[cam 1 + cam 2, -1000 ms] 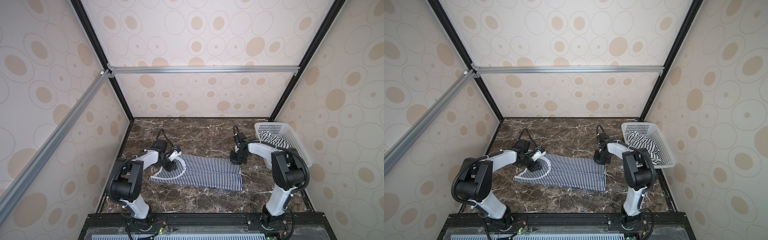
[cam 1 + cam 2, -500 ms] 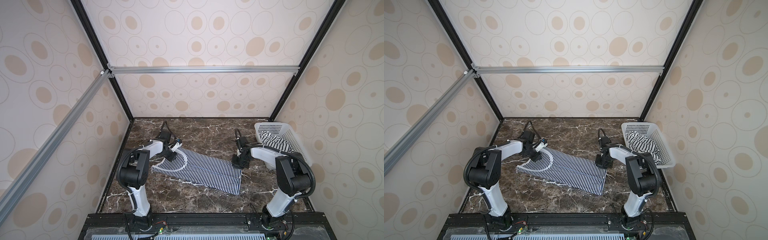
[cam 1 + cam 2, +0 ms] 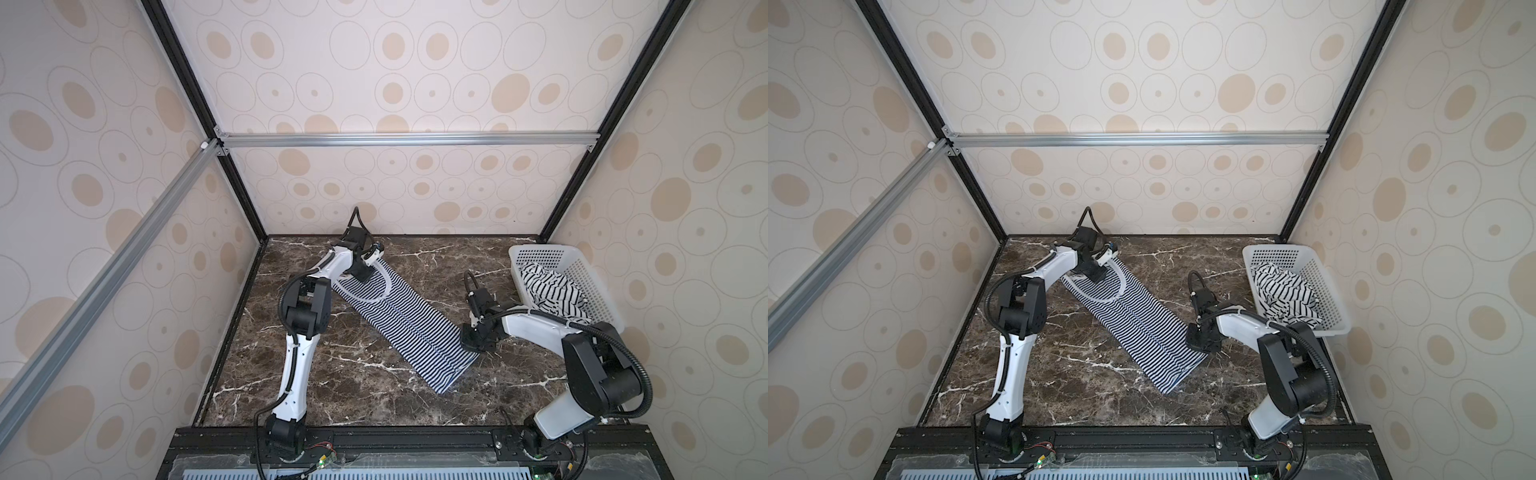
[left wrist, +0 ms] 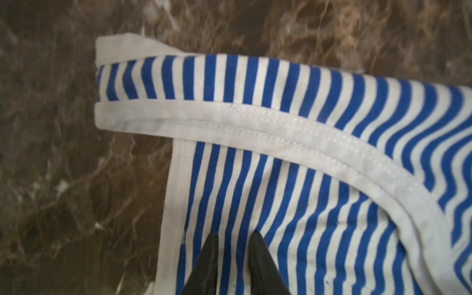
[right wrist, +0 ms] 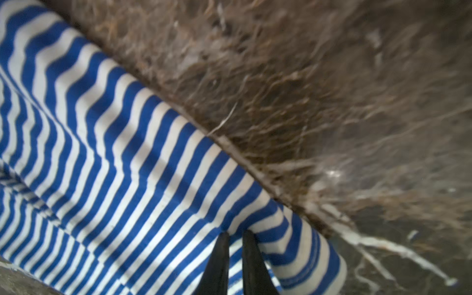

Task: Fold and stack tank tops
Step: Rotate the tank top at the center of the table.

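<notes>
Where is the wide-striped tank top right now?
In both top views, the wide-striped tank top lies crumpled inside the white perforated basket at far right, to the right of the fine-striped tank top.

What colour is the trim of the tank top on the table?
White; the trim of the tank top shows best in the left wrist view.

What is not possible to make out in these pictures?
1) Wide-striped tank top: crumpled in the basket in both top views; its folds and the basket wall hide its shape.
2) Left hand and right hand on the fine-striped tank top: wrist views cut the fingers off at the edge; in both top views the wrists cover the fingertips.
3) Marble table: blurred in right wrist view.
</notes>
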### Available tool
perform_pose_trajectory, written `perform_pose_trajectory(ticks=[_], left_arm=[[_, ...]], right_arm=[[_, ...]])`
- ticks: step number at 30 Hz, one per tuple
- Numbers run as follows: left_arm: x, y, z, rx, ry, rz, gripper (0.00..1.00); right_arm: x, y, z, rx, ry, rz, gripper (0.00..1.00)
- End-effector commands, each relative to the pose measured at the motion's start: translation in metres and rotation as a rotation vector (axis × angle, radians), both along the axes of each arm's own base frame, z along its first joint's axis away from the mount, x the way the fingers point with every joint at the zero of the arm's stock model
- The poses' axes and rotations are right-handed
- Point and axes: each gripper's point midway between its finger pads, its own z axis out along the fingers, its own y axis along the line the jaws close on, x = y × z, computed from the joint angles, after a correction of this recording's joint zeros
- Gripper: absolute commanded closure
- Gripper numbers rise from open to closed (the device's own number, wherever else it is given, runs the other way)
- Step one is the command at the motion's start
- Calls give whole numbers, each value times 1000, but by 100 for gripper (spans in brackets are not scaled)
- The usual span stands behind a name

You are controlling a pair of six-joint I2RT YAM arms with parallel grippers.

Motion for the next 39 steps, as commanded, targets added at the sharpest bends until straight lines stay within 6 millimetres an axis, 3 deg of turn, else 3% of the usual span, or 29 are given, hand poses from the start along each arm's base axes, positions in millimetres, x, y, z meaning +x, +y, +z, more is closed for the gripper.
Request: perform_pose_trajectory(ticks=[1, 4, 8, 11, 14, 20, 25, 32, 39], left_arm=[[-5, -5, -23, 95, 67, -7, 77], [11, -11, -8, 111, -8, 18, 79], [15, -13, 41, 45, -107, 80, 78], [-4, -20, 78, -39, -146, 60, 74], [-36, -27, 95, -97, -131, 28, 71], [-114, -37, 75, -104, -60, -49, 69], [-156, -41, 44, -77, -17, -92, 69], [-179, -39, 11, -51, 42, -102, 69], [-170, -26, 0, 31, 8, -84, 69]], right_arm=[[-36, 1, -14, -61, 108, 8, 86], [-47, 14, -14, -73, 118, 49, 86], [-51, 22, 2, -74, 86, 79, 86], [-43, 26, 18, -53, 33, 84, 84], [-30, 25, 23, -84, 11, 93, 82], [-8, 38, 16, -97, 27, 128, 81], [8, 38, 14, -107, 23, 132, 81], [7, 31, 5, -116, 56, 124, 81], [-13, 27, -7, -109, 101, 110, 82]])
